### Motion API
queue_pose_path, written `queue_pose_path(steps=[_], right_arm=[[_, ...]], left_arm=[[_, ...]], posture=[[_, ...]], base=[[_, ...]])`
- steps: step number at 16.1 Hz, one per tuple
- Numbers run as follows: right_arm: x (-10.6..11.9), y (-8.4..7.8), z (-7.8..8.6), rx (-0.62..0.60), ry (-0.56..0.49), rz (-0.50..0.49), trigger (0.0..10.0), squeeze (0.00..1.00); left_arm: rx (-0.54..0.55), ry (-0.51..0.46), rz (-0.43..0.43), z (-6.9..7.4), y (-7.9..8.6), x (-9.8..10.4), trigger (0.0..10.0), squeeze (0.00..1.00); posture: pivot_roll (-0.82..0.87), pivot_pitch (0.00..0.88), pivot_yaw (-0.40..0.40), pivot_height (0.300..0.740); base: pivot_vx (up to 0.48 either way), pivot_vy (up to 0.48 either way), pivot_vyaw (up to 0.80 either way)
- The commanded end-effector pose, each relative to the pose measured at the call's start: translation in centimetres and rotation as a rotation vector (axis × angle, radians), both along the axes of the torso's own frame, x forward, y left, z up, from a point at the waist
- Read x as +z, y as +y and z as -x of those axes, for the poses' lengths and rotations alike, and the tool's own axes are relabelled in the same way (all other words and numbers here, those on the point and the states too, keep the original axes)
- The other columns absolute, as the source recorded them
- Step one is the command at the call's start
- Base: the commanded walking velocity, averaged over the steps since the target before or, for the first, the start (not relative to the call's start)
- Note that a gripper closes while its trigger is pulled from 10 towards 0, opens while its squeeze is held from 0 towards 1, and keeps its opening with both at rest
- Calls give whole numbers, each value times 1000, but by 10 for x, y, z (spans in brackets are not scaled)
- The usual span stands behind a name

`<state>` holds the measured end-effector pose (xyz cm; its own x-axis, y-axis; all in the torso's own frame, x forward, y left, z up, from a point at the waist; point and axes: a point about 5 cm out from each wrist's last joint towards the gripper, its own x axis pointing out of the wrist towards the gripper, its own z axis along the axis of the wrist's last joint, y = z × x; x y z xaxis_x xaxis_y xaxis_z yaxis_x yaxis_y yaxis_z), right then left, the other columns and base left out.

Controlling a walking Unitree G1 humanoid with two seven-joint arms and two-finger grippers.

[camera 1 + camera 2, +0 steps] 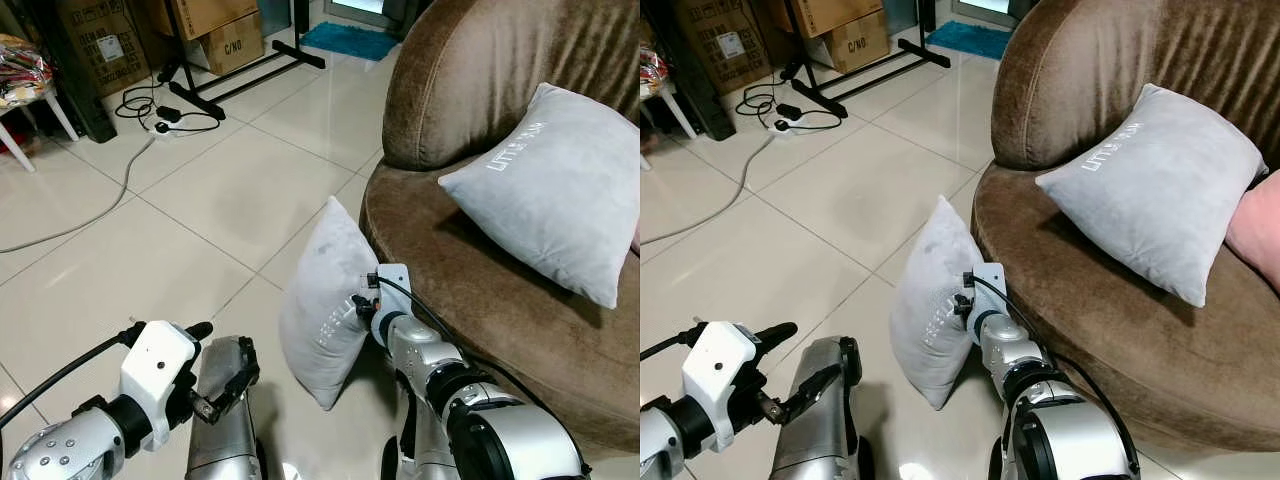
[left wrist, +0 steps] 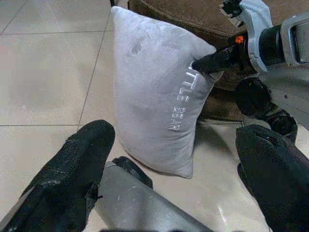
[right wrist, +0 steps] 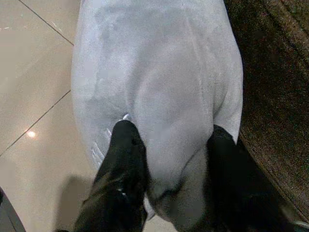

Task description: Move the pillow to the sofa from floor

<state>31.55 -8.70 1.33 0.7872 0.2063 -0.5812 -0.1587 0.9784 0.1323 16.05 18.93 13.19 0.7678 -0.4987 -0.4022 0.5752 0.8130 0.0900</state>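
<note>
grey pillow [image 1: 325, 300], frame centre, upright on floor against sofa [image 1: 470, 290]; right gripper [image 3: 169, 159] pinching its sofa-side edge; left gripper [image 1: 215, 375] spread, empty, lower left

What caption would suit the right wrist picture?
Right gripper pinches the grey floor pillow beside the brown sofa.

Matt grey cloth pillow [image 1: 325, 305], brown velvety sofa [image 1: 480, 260], glossy tiled floor [image 1: 190, 200]
</note>
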Motion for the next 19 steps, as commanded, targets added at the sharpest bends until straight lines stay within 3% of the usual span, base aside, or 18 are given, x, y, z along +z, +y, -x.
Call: queue_pose_path(steps=[1, 6, 13, 16, 19], right_arm=[[0, 2, 0, 4, 12, 0, 0, 0], [1, 3, -1, 9, 12, -10, 0, 0], [3, 20, 2, 123, -9, -106, 0, 0], [17, 29, -1, 220, -86, -294, 0, 0], [46, 17, 0, 276, -227, -419, 0, 0]], left_arm=[[-5, -7, -8, 0, 1, 4, 10000, 0], [-3, -12, -14, -2, 3, 4, 10000, 0], [-6, -30, -26, -11, 6, -2, 10000, 0], [147, -169, -59, -26, 15, 2, 10000, 0], [266, -263, -67, -34, 19, 10, 10000, 0]], posture=[[162, 78, 19, 452], [164, 63, 11, 452], [133, 0, 8, 452], [132, 0, -27, 452], [129, 0, -40, 452]], base=[[0, 0, 0], [0, 0, 0], [0, 0, 0], [0, 0, 0], [0, 0, 0]])
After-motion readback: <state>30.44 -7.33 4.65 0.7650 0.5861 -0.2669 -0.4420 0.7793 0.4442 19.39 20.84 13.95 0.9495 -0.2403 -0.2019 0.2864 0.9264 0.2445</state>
